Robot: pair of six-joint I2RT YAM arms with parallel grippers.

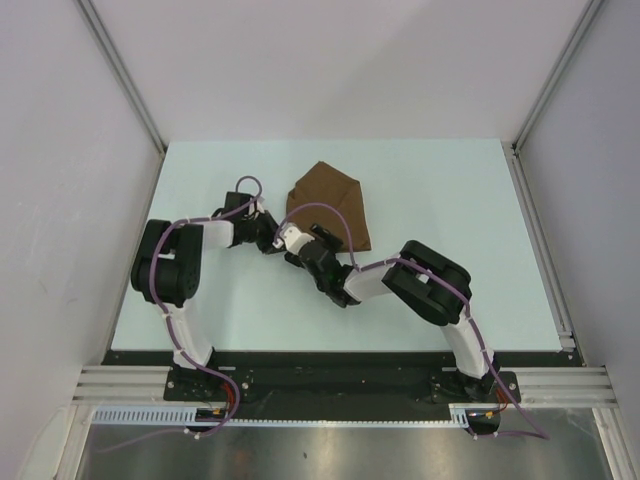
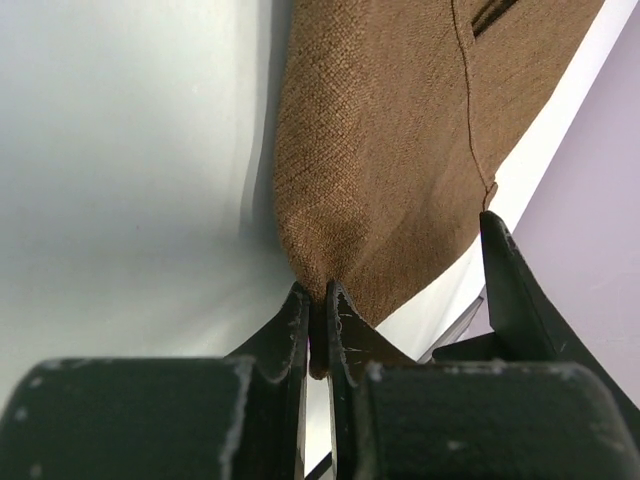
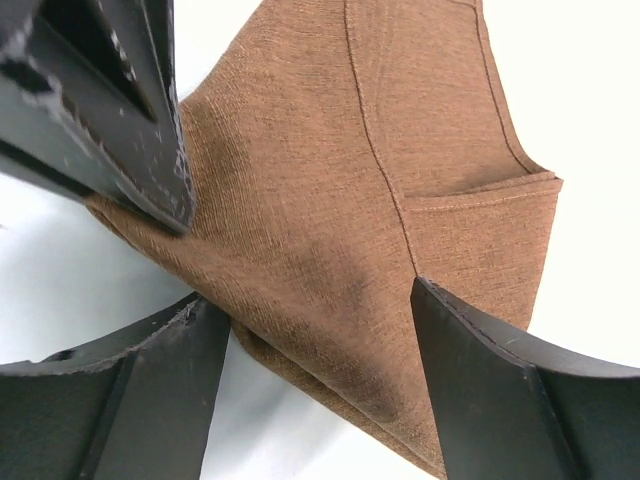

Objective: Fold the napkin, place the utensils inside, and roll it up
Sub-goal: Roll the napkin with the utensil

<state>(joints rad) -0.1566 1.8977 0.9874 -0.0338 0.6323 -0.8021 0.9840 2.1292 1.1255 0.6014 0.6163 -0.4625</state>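
One napkin [image 2: 380, 150] corner in left jaws

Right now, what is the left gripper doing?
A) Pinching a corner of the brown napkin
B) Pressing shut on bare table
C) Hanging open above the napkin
A: the left wrist view shows the left gripper shut on a corner of the brown napkin.

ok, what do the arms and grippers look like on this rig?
Left arm and right arm match: bulky black joint housings, white links, and a purple cable looped along each. Left gripper and right gripper have matte black wedge-shaped fingers, edges scuffed and flecked white. No markings visible.
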